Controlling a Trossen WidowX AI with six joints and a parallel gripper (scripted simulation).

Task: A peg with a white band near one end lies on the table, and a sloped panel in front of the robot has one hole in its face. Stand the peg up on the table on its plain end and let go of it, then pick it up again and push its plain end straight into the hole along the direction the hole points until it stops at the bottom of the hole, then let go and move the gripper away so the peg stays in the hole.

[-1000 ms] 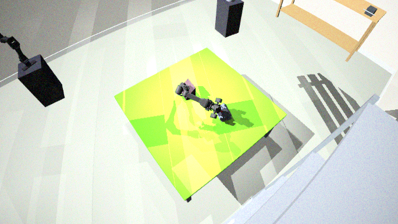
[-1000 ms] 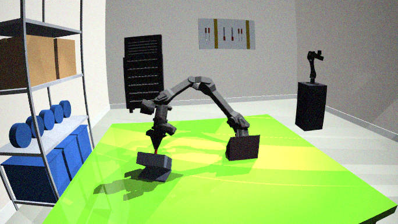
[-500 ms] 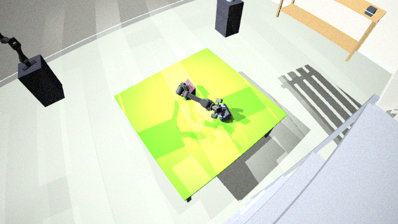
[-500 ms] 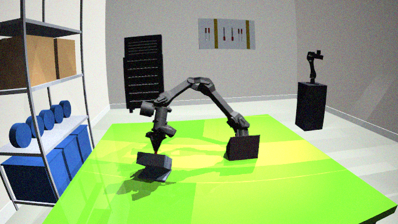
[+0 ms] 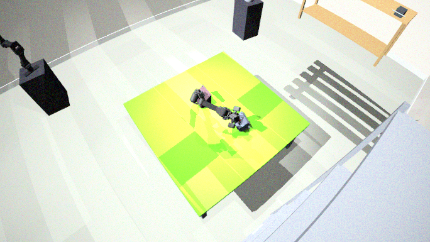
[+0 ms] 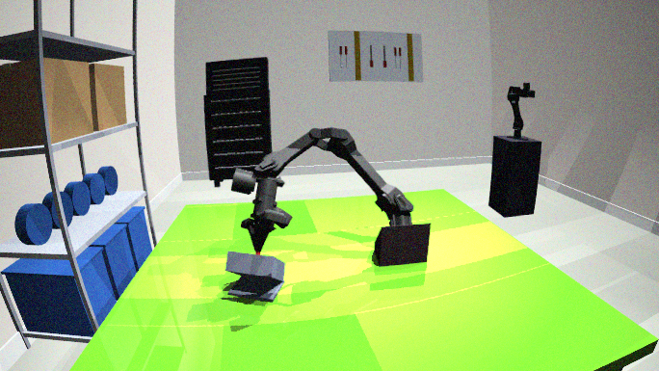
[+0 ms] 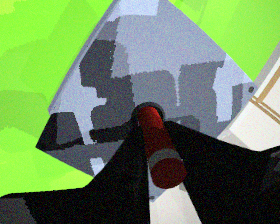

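The red peg (image 7: 161, 148) (image 6: 257, 251) is held between my gripper's fingers, and its far end sits in the hole of the grey sloped panel (image 7: 165, 43) (image 6: 254, 266) (image 5: 244, 126). Only a short stretch of peg shows below the fingers. Its white band is visible. My gripper (image 7: 152, 131) (image 6: 257, 244) (image 5: 236, 121) points down at the panel's face, close above it, and is shut on the peg. The panel stands on the green table (image 6: 436, 299) (image 5: 177, 115), at the side away from the arm's base (image 6: 402, 245) (image 5: 205, 95).
A metal shelf rack (image 6: 48, 162) with boxes and blue bins stands left of the table. Black pedestals (image 6: 514, 177) (image 5: 43, 85) (image 5: 247, 16) stand on the floor around it. A wooden bench (image 5: 354, 7) is at the far wall.
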